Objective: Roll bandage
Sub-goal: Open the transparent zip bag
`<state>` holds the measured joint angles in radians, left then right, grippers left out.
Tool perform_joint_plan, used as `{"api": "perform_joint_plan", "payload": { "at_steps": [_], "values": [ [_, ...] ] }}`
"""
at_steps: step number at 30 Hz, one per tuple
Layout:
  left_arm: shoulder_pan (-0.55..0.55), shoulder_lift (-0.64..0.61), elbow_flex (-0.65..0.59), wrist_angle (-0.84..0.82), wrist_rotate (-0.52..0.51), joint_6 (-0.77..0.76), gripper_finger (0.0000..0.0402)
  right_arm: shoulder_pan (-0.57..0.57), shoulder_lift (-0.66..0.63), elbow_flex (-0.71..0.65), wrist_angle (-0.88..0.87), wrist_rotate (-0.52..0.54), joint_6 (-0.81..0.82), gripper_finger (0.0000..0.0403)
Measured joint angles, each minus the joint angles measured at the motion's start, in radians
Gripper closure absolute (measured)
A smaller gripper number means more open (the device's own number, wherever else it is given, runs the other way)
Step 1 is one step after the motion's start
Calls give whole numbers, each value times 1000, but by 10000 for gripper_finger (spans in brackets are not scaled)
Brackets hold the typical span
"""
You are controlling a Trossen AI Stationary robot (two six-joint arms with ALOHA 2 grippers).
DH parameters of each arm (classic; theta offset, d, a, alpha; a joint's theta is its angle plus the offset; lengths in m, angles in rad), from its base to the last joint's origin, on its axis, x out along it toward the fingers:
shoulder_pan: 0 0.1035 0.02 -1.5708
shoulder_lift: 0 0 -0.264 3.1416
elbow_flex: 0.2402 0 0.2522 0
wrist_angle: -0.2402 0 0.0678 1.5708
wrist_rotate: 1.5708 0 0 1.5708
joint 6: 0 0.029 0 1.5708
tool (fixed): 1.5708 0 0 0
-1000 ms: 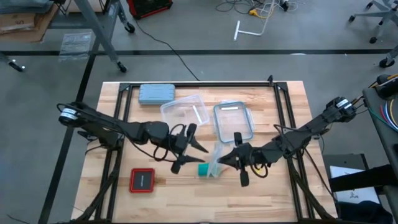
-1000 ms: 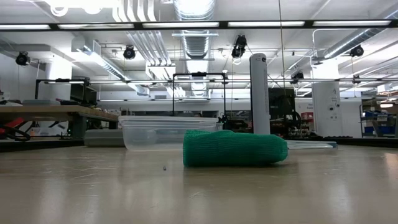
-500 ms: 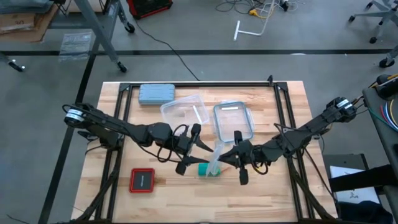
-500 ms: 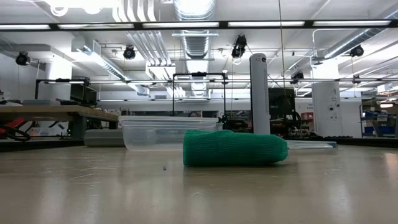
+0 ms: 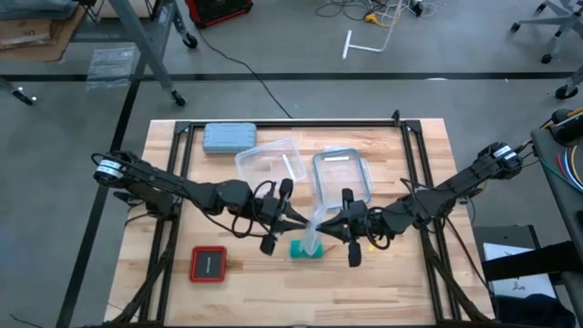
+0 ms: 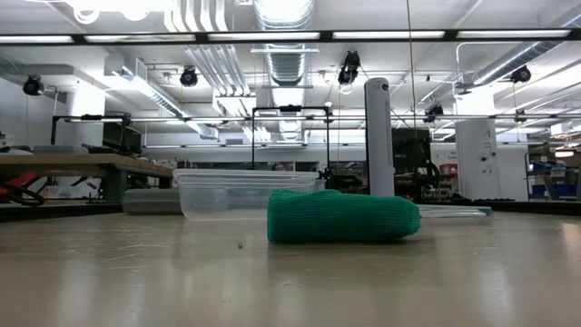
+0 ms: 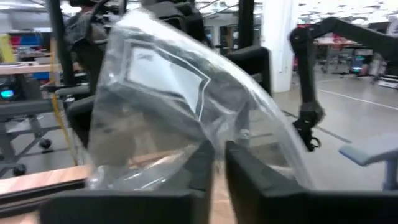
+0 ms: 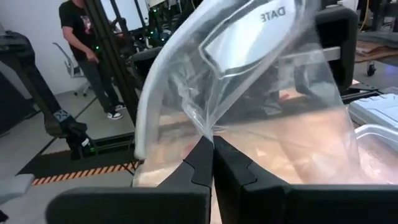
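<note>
Bandage (image 5: 303,249): a teal-green roll lying on the wooden counter (image 5: 419,155) near its front middle; in the low view it rests on its side (image 6: 342,216), in contact with the surface.

Clear plastic bag (image 5: 315,226): held up between both arms, directly above and just behind the bandage. Contents cannot be determined.

Left tool (image 5: 299,219): fingers slightly apart at one edge of the bag (image 7: 186,99). Right tool (image 5: 335,228): fingers closed on the opposite edge (image 8: 249,68).

Two clear containers stand behind: one open tub (image 5: 270,164), one with a blue-rimmed lid (image 5: 342,177). Both appear empty. Grey-blue case (image 5: 230,137) at rear left; red-framed item (image 5: 208,264) at front left.
</note>
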<state>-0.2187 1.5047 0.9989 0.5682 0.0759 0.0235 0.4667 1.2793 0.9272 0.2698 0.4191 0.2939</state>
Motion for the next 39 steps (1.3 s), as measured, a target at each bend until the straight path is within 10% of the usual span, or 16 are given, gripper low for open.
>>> {"api": "perform_joint_plan", "payload": {
  "at_steps": [25,39],
  "values": [
    [-10,-210,-6,-465,-333,-9,401,63,-68,1,-211,150,87,403],
    [-49,-195,-7,-473,-245,66,389,72,-68,1,-332,185,167,403]
  ]
}}
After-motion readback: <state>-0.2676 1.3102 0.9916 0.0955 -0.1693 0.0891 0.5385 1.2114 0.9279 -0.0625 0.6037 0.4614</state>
